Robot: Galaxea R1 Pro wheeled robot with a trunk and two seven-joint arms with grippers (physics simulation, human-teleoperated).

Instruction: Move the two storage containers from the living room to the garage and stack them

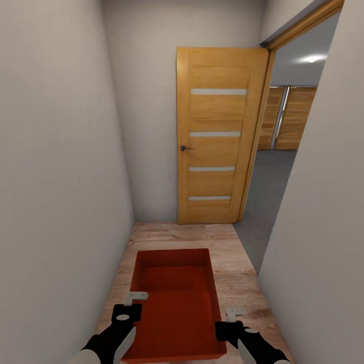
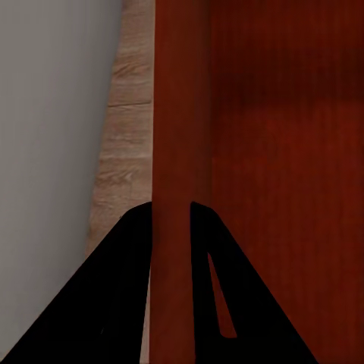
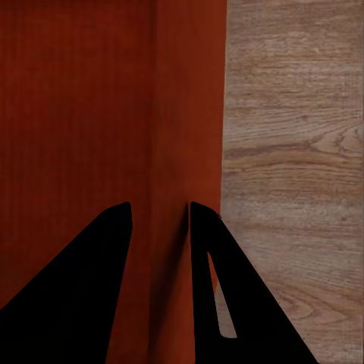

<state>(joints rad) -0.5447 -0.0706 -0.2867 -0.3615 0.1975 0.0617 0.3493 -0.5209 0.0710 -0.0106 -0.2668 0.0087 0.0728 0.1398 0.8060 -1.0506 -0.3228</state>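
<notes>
Head view looks down a narrow corridor with pale walls on both sides and a light wood-plank floor (image 1: 182,237). At the bottom of the frame an orange-red storage container (image 1: 174,303) is carried between the two arms, open side up, its long axis pointing down the corridor, its ribbed bottom bare. The left tool (image 1: 132,303) sits on the container's left long wall and the right tool (image 1: 231,319) on its right long wall, each near the end closest to the robot. Ahead, a wooden door (image 1: 217,136) with four pale glass slats and a small dark handle stands swung open against the end wall. To its right, the doorway opens onto a room with a grey floor (image 1: 270,182), a ceiling spotlight (image 1: 312,59) and wood panels (image 1: 290,119) at the far side. In the left wrist view, the left tool (image 2: 171,227) has its two dark fingers (image 2: 125,296) on either side of the container's wall (image 2: 180,114), closed on it, with one finger inside the bin and one outside above the plank floor (image 2: 125,129) and the pale wall (image 2: 53,152). In the right wrist view, the right tool (image 3: 159,224) stands open at the opposite wall (image 3: 189,98), one finger (image 3: 220,288) overlapping the wall and the other inside over the ribbed bottom (image 3: 76,114).
</notes>
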